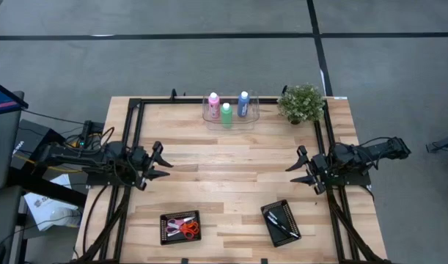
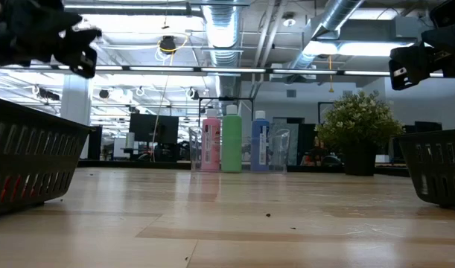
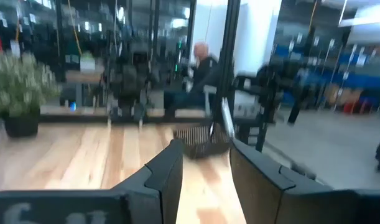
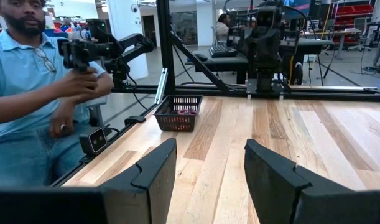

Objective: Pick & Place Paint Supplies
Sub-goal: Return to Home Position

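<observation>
Three paint bottles with white caps, pink (image 1: 213,104), green (image 1: 226,114) and blue (image 1: 243,103), stand upright in a clear container (image 1: 253,114) at the middle of the table's far edge. Thin dark pens (image 1: 281,220) lie in a black basket (image 1: 270,229) near the front right. My left gripper (image 1: 165,165) hovers level over the table's left side, open, with nothing between its fingers. My right gripper (image 1: 297,169) hovers level over the right side, likewise open. The two grippers point toward each other, far from the bottles.
A small green potted plant (image 1: 301,103) stands at the far right, next to the container. A second black basket (image 1: 180,227) with scissors sits near the front left. A person (image 4: 28,93) sits beyond the table's near edge. Bare wood lies between the grippers.
</observation>
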Tool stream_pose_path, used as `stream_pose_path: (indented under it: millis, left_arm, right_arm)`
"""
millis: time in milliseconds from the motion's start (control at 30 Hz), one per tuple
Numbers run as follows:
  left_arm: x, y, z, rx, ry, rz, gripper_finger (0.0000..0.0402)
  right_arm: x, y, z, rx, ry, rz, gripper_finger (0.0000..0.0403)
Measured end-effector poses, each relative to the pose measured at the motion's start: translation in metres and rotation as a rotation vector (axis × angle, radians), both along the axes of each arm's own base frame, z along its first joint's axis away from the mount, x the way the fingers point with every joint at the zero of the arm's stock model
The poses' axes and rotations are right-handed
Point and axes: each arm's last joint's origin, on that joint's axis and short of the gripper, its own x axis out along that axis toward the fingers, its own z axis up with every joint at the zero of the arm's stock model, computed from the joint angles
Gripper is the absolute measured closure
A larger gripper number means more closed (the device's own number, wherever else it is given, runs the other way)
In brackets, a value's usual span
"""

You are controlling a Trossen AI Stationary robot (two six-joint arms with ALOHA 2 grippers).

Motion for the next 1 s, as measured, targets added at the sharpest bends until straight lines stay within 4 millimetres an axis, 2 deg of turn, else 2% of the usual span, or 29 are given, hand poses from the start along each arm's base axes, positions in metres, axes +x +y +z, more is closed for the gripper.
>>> stream_pose_path:
  millis: [267, 1000]
  left_arm:
    - [-0.0017, 0.0, 0.0122, -0.009, -0.128, -0.001, 0.0279]
    - [-0.0017, 0.0, 0.0125, -0.008, -0.132, -0.001, 0.028]
  right_arm:
    - [0.0, 0.0, 0.0, 0.0, 0.0, 0.0, 0.023]
    - [0.0, 0.0, 0.0, 0.0, 0.0, 0.0, 0.023]
